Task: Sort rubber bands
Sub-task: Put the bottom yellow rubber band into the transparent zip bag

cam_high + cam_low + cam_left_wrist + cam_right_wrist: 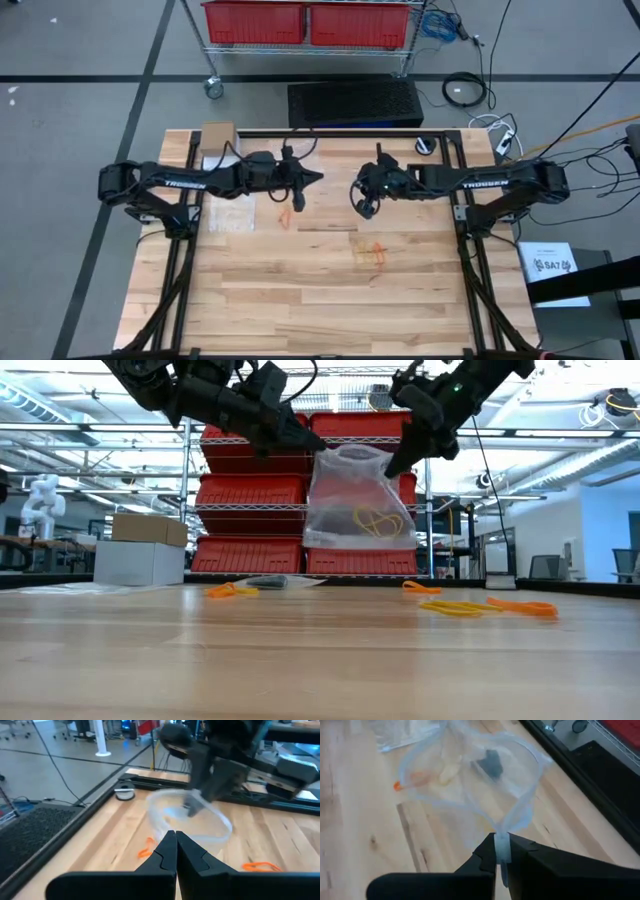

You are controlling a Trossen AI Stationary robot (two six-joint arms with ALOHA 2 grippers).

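Observation:
A clear plastic bag [352,500] hangs above the table between my two grippers, its mouth held open, with pale yellow rubber bands [373,520] lying in its bottom. My left gripper [175,840] is shut at the bag's left rim, and my right gripper [501,845] is shut on the opposite rim. More bands lie flat on the wood. Orange ones [289,216] sit below the left gripper [312,180]. An orange and yellow group [370,252] lies nearer the near edge, below the right gripper [360,195]. My left gripper pinches the bag's mouth rim [167,831] between its two fingertips, coming slanting down from the table's left. The bag is lifted clear and hangs below. My right gripper pinches the opposite rim at a side seam [502,832] between its fingertips, coming from the table's right. The rim loops open beyond the fingers and the bag hangs clear of the table.
Flat clear bags [228,215] and a cardboard box [218,133] lie near the left arm's base. A small round roll [427,146] sits at the far edge by the right arm. The black frame rails [470,290] run along both sides.

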